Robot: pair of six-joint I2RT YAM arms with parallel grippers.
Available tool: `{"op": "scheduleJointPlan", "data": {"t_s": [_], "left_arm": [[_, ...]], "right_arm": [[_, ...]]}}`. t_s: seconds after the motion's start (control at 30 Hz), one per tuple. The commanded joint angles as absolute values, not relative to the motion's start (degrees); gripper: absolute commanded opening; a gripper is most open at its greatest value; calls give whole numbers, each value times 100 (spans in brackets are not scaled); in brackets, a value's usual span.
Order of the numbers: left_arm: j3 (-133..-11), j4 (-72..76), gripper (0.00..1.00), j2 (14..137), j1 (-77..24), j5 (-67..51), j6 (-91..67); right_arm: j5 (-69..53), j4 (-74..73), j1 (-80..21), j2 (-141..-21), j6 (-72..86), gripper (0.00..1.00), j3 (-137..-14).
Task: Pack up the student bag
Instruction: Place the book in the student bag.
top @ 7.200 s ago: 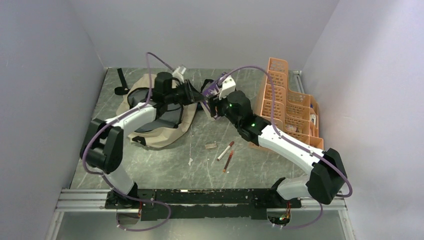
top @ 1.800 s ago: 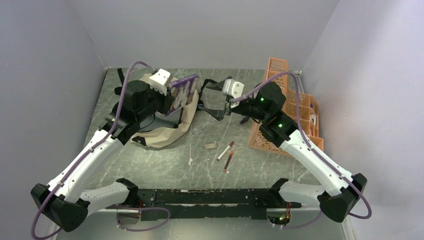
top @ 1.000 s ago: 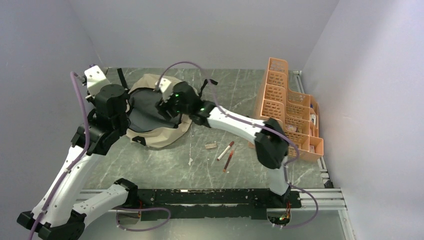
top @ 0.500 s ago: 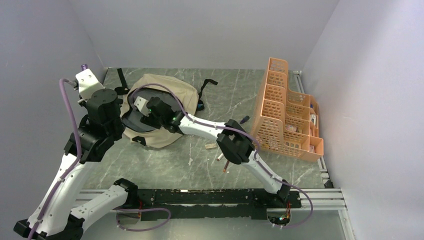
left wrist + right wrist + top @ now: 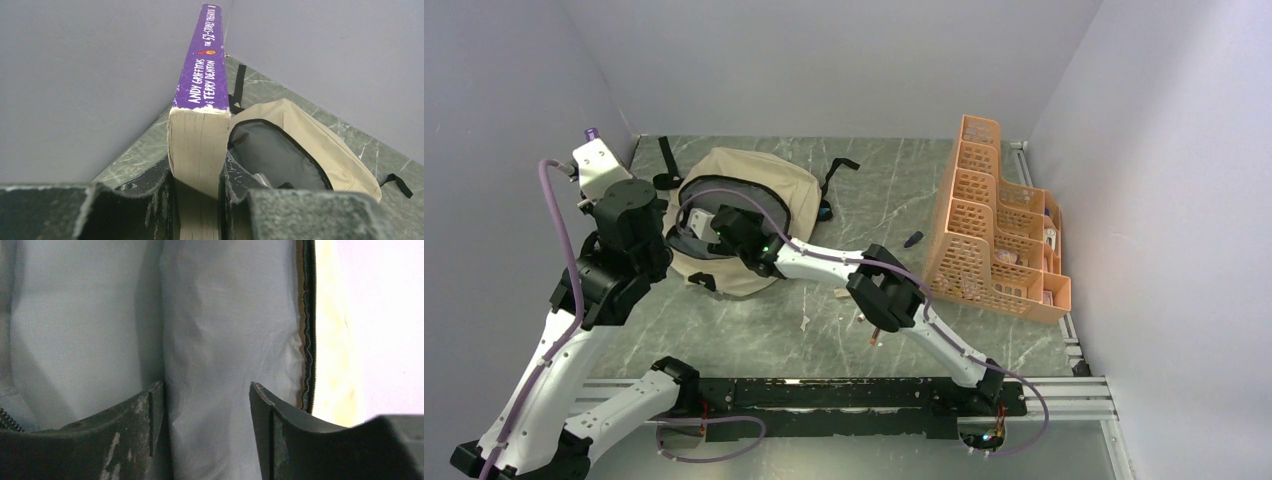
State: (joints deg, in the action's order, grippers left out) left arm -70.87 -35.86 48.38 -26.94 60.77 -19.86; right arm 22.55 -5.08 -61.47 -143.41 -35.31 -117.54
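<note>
seemingly mid-task: the student bag [image 5: 769, 178] lies unzipped at the table's [image 5: 904, 190] far left; left gripper [image 5: 197, 192] clamps a purple book [image 5: 201, 90] near it, not yet packed; right gripper [image 5: 206, 407], jaws apart, reaches into its mouth.

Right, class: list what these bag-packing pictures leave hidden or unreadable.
Covers of the book: left wrist view shows only spine and pages; left gripper hides its base.
Contents of the student bag: right arm blocks top view; right wrist view shows only lining.
Contents of the orange organizer: too small in top view.
</note>
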Motion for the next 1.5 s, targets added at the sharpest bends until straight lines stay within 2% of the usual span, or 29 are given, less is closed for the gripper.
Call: {"op": "scheduleJointPlan", "data": {"t_s": [0.0,0.07,0.33,0.43,0.7,0.97,1.23,1.47], "left_arm": [[-7189,-3410,5,4793,-2689,6104,-2000],[-7257,-3582,5,4807,-2689,6099,-2155],[-7317,-4535,5,4758,-2685,6035,-3019],[-7372,-4826,5,4717,-2689,6123,-3277],[-7293,-4914,5,4644,-2688,5980,-3360],[-6426,-4158,5,4702,-2686,4378,-3678],[-6316,-3792,5,5025,-2623,3406,-4260],[-6145,-3582,5,5519,-1800,2064,-4708]], "right_arm": [[2533,-133,-6194,-14367,-3664,61,-11817],[2513,-79,-6193,-14259,-3591,55,-11808],[2054,-231,-6117,-13956,-3102,9,-11734],[1670,-184,-5980,-13796,-2563,0,-11558],[636,-190,-5581,-13404,-1693,0,-11541],[67,-35,-5256,-13209,-1223,0,-11683],[88,185,-5144,-13166,-1020,0,-11742],[98,675,-5109,-12857,-768,0,-11330]]}}
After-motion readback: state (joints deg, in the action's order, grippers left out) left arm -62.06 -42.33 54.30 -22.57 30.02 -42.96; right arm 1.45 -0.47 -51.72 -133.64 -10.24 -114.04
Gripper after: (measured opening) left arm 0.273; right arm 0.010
